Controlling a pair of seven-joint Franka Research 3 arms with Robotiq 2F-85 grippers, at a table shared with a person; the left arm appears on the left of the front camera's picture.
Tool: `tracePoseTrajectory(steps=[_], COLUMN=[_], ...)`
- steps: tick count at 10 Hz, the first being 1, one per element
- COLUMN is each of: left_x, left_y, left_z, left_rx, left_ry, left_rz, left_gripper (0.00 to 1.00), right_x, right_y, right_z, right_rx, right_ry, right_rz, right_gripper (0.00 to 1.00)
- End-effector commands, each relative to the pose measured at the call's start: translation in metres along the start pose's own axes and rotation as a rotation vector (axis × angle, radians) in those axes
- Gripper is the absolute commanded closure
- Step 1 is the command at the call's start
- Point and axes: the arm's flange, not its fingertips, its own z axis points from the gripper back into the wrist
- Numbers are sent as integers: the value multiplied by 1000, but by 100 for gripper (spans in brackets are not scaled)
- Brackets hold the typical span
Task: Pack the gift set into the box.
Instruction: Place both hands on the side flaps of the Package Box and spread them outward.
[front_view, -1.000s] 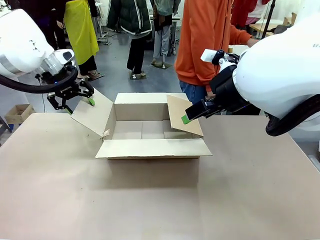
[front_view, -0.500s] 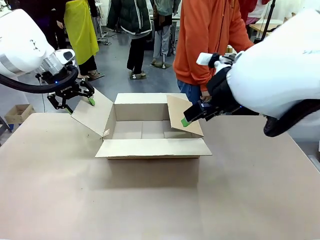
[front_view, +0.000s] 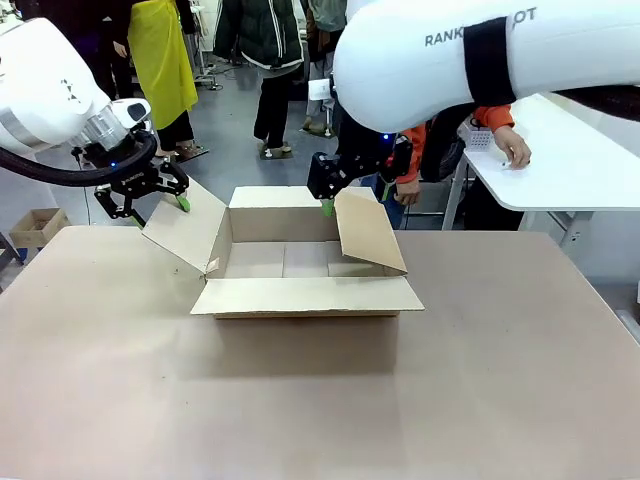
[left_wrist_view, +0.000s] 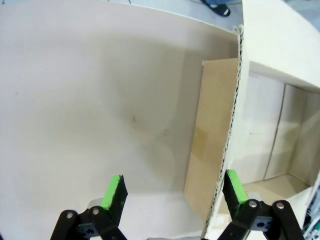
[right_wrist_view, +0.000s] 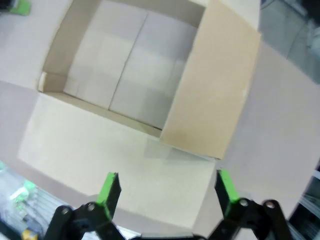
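Beneath the right fingers (right_wrist_view: 111, 187) lies the open box (right_wrist_view: 130, 65).

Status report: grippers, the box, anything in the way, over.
Left gripper open, straddling the edge of the left flap. Right gripper open, above the far edge of the box. Box open, nothing inside. Right flap leans in over the opening.

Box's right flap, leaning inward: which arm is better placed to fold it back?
Probably right: the right hand hangs open by that flap; the left hand is across the box.
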Motion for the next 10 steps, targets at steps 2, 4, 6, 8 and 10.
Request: tracePoseTrajectory(steps=[2, 4, 6, 8, 10], left_x=[-1, -1, -1, -1, -1], left_y=[-2, -2, -2, -2, -2], left_z=[3, 3, 3, 3, 3], left_rx=[12, 12, 12, 12, 12], left_ry=[-13, -13, -13, -13, -13], left_rz=[10, 10, 10, 10, 10], left_gripper=[0, 0, 0, 0, 0], right_x=[0, 58, 98, 116, 126], right_y=[0, 47, 49, 47, 37], right_z=[0, -31, -66, -104, -142], right_rx=[0, -100, -207, -259, -295], right_ry=[0, 29, 137, 189, 218], right_rz=[0, 15, -117, -183, -223], right_gripper=[0, 0, 0, 0, 0])
